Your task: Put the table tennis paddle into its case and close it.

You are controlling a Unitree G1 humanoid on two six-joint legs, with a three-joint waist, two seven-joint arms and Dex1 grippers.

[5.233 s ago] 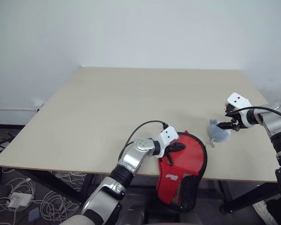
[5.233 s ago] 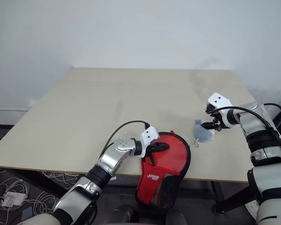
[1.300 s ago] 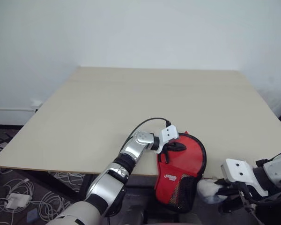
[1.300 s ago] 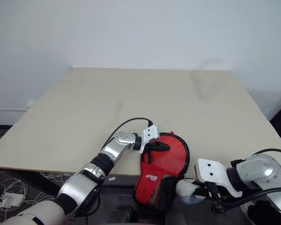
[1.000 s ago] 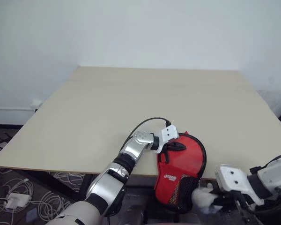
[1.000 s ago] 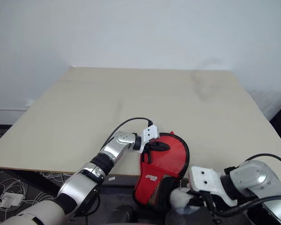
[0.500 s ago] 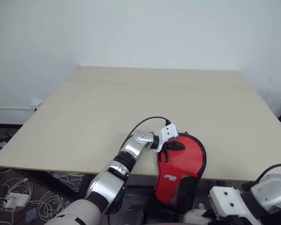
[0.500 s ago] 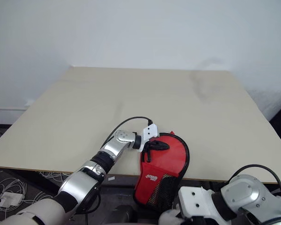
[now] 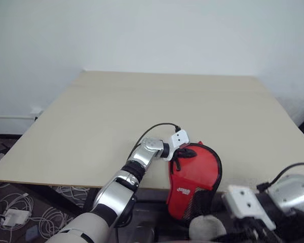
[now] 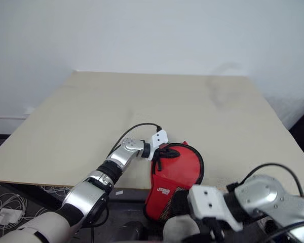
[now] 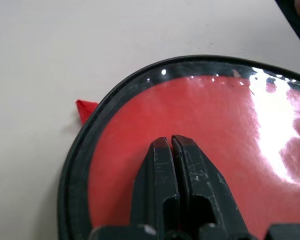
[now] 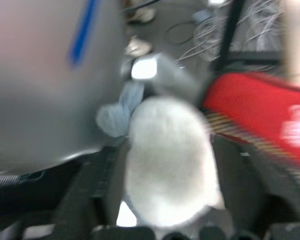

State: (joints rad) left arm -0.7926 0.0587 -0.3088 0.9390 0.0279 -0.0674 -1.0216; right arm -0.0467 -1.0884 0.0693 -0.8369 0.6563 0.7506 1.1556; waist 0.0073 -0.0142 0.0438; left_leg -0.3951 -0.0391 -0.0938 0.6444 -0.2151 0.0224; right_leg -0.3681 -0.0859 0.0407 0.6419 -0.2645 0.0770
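Note:
The red case (image 9: 198,171) with its black zipper edge lies at the table's front edge, and its mesh end hangs over the edge. My left gripper (image 9: 184,153) is shut, its tips resting on the case's red face (image 11: 225,115) near the rim. The table tennis paddle is hidden. In front of the table edge at the lower right, my right gripper (image 12: 167,150) stands with its fingers (image 12: 102,185) half open. A pale grey-white wad (image 12: 170,165) sits between them. This wad (image 9: 205,228) hangs just beside the case's mesh end.
The beige table (image 9: 142,101) stretches away to a white wall. Cables and a power adapter (image 9: 12,216) lie on the floor at the lower left. A small red loop (image 11: 85,109) sticks out from the case's rim.
My right arm has carried the wad from the table's right side out past the front edge, then left toward the case. Its fingers have drawn closer together. The left gripper barely shifted.

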